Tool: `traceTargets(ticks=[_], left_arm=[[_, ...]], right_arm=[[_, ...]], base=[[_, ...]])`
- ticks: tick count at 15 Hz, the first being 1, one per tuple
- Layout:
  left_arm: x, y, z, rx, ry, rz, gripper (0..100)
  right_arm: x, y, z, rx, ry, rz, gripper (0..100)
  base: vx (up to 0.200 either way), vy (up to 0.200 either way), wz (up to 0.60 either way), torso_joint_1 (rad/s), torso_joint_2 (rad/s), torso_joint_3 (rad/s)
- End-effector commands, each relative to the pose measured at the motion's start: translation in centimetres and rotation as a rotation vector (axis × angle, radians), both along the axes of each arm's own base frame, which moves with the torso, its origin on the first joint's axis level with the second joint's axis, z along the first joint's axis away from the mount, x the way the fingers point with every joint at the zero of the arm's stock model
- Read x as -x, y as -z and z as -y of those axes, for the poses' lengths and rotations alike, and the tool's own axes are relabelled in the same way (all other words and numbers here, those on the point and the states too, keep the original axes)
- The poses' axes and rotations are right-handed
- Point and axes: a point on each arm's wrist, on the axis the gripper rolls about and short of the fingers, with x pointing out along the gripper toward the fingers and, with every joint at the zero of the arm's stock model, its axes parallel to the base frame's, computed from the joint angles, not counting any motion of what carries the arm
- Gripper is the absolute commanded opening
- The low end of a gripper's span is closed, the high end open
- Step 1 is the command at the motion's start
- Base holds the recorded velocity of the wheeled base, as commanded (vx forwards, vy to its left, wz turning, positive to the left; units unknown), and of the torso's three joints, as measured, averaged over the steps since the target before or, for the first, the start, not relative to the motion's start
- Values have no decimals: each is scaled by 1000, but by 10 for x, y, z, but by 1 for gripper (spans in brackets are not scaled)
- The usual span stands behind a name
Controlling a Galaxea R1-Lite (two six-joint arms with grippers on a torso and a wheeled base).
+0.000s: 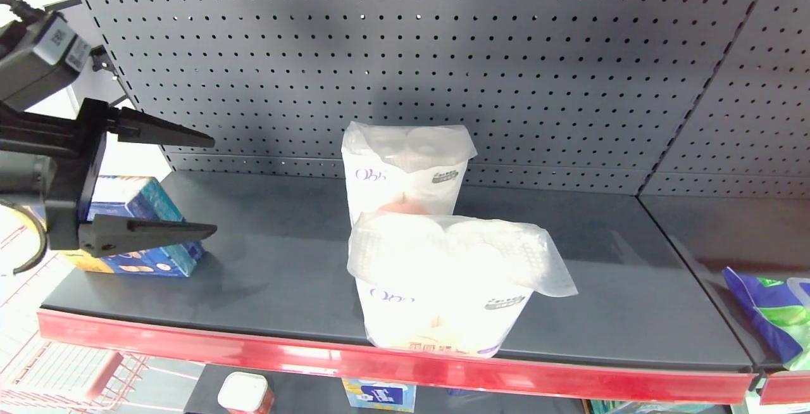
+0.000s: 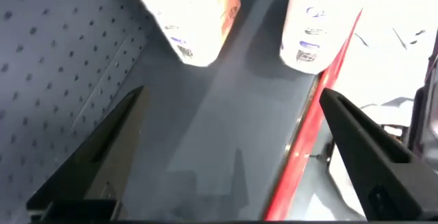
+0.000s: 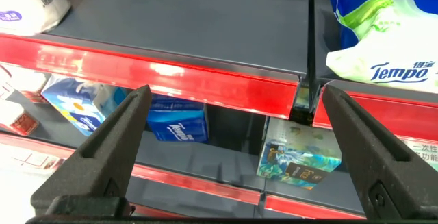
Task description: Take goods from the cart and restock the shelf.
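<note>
Left tool hangs wide open w/ nothing in it, over the left end of the shelf, near a blue box pack. Two white roll packs stand mid-shelf, rear pack right behind front pack, which sits at the shelf's front edge, prob. so stock faces out in a row. Right tool is open and empty too, held low, facing the shelf's red front strip. Red wire cart shows low at left, likely the next stop for goods. A blue-green pack lies on the neighbouring bay.

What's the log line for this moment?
left claw: open, empty, at shelf | right claw: open, empty | on shelf: front pack, back pack, blue box
</note>
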Motion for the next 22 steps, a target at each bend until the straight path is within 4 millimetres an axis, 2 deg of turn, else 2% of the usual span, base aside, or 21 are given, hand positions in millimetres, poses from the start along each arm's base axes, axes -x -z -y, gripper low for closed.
traceTargets(ticks=[1,8,9,10,11,14,17,20,22], left_arm=[[24,-7,-2,17,-24,33,100],[65,3,-3,134,-127,25,100],[91,8,-5,191,-189,7,100],[96,8,-5,199,-199,5,100],[122,13,-5,239,-295,-13,100],[153,17,-6,330,-472,-46,100],[171,14,-10,384,-707,-7,100],[183,15,-11,501,-824,-60,100],[194,20,-12,507,-896,-89,100]], right_arm=[[0,0,0,-1,0,0,100],[0,0,0,-1,0,0,100],[0,0,0,1,-2,0,100],[0,0,0,0,0,-2,100],[0,0,0,1,-2,0,100],[0,0,0,-1,0,0,100],[0,0,0,0,0,-2,100],[0,0,0,-1,0,0,100],[0,0,0,0,0,-2,100]], base=[[0,0,0,0,0,0],[0,0,0,0,0,0],[0,0,0,0,0,0],[0,0,0,0,0,0],[0,0,0,0,0,0],[0,0,0,0,0,0],[0,0,0,0,0,0],[0,0,0,0,0,0],[0,0,0,0,0,0]])
